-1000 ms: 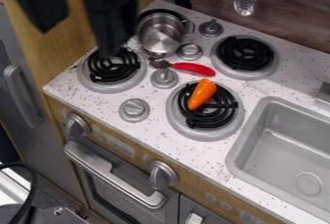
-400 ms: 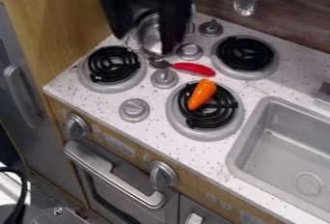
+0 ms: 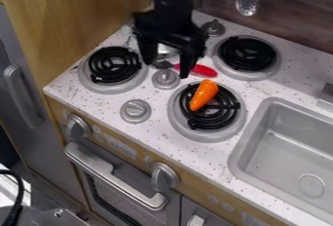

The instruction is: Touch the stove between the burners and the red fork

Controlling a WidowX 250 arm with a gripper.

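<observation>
The black gripper (image 3: 167,65) hangs over the back left of the stove, its two fingers spread apart. One fingertip is near the fork's metal end and the other beside its red handle; whether they touch cannot be told. The red-handled fork (image 3: 205,71) lies between the front and back burners, partly hidden by the gripper. On the stove top (image 3: 155,135) are a left burner (image 3: 104,66), a front burner (image 3: 224,115) and a back right burner (image 3: 248,54). The prongs are unclear.
An orange carrot (image 3: 203,95) lies on the front burner. Behind the gripper a metal pot (image 3: 166,50) is mostly hidden. Grey knobs (image 3: 135,111) rise from the surface, a sink (image 3: 286,147) is at the right, and a wooden side panel (image 3: 65,30) stands at the left.
The gripper has come from the upper left rightward and down over the pot and fork, and its spread fingers now show. Fork, carrot and burners have kept their places.
</observation>
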